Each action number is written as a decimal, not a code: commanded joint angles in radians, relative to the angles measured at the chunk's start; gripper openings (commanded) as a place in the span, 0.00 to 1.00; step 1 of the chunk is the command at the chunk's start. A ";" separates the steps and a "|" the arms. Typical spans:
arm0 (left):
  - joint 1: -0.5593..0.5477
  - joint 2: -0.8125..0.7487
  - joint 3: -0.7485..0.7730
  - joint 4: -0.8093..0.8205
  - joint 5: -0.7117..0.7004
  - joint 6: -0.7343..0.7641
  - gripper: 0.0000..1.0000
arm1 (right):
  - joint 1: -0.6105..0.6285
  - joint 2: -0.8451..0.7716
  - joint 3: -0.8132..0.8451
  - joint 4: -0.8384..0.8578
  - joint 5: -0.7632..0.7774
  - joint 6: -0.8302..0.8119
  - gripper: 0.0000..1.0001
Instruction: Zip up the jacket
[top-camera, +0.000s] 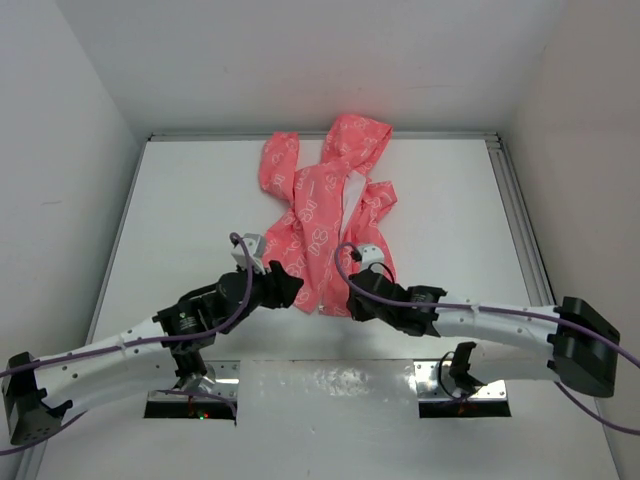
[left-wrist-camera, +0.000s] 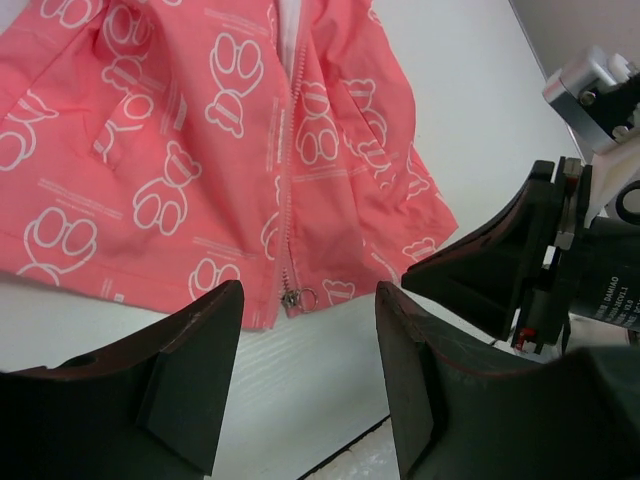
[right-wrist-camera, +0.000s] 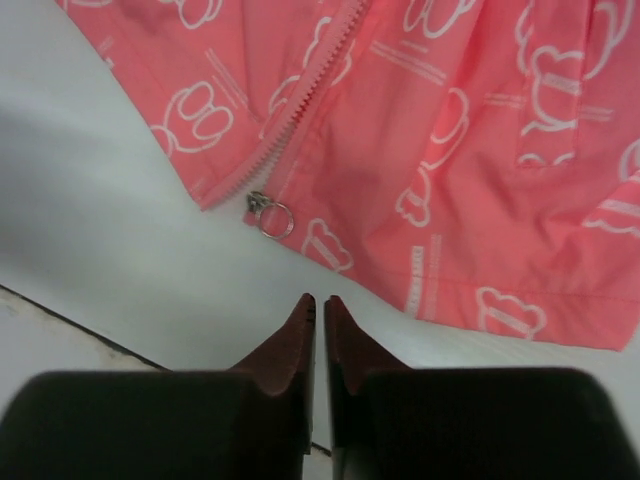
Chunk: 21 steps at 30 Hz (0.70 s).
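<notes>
The coral-pink jacket (top-camera: 325, 215) with a white outline print lies flat on the white table, hood at the far end. Its front is parted near the collar and shows white lining. The zipper slider with a ring pull (left-wrist-camera: 292, 298) sits at the bottom hem and also shows in the right wrist view (right-wrist-camera: 268, 212). My left gripper (top-camera: 293, 287) is open and empty, with its fingers (left-wrist-camera: 195, 365) just short of the hem on either side of the slider. My right gripper (top-camera: 353, 299) is shut and empty. Its tips (right-wrist-camera: 319, 300) are above the table near the hem, right of the slider.
The white table (top-camera: 190, 220) has metal rails along the left, far and right edges (top-camera: 520, 220), with white walls around it. A shiny plate (top-camera: 330, 385) lies at the near edge between the arm bases. My right gripper shows in the left wrist view (left-wrist-camera: 500, 270), close beside the left gripper.
</notes>
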 joint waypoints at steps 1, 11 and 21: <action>-0.001 -0.019 0.047 -0.019 -0.019 -0.013 0.53 | 0.006 0.063 0.076 0.097 -0.018 0.015 0.02; -0.001 -0.165 0.069 -0.071 -0.095 -0.030 0.47 | 0.022 0.286 0.218 0.080 0.022 0.033 0.00; -0.001 -0.175 0.049 -0.122 -0.129 -0.085 0.09 | 0.040 0.485 0.327 0.062 0.065 0.107 0.34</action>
